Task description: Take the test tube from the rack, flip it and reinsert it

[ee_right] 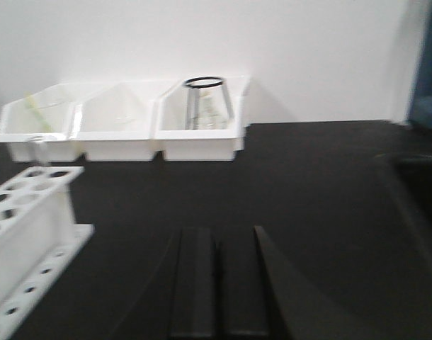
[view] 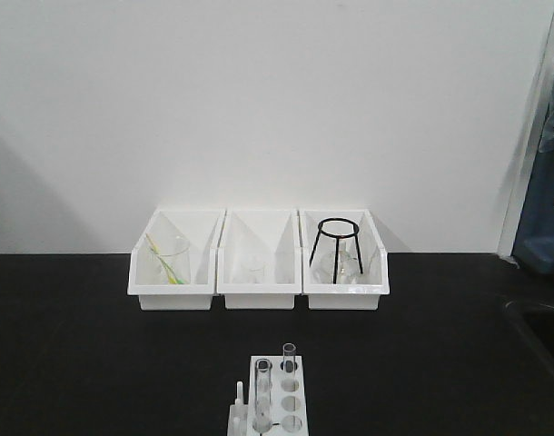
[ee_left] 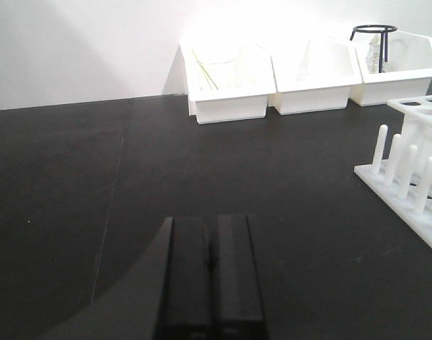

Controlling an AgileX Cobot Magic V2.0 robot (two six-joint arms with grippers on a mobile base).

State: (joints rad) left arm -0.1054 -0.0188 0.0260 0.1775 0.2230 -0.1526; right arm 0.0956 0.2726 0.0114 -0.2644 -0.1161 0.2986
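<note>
The white rack (view: 281,404) stands at the front middle of the black table, with short pegs on its left side. Two clear test tubes stand in it, one at the front left (view: 262,391) and one behind it to the right (view: 289,357). The rack shows at the right edge of the left wrist view (ee_left: 414,170) and at the left edge of the right wrist view (ee_right: 25,241). My left gripper (ee_left: 211,221) is shut and empty, left of the rack. My right gripper (ee_right: 217,232) is shut and empty, right of the rack.
Three white open bins stand along the back wall: the left one (view: 173,263) holds a beaker with a yellow-green stick, the middle one (view: 259,263) small glassware, the right one (view: 343,259) a black wire tripod over a flask. A dark sink recess (view: 540,336) lies at the right.
</note>
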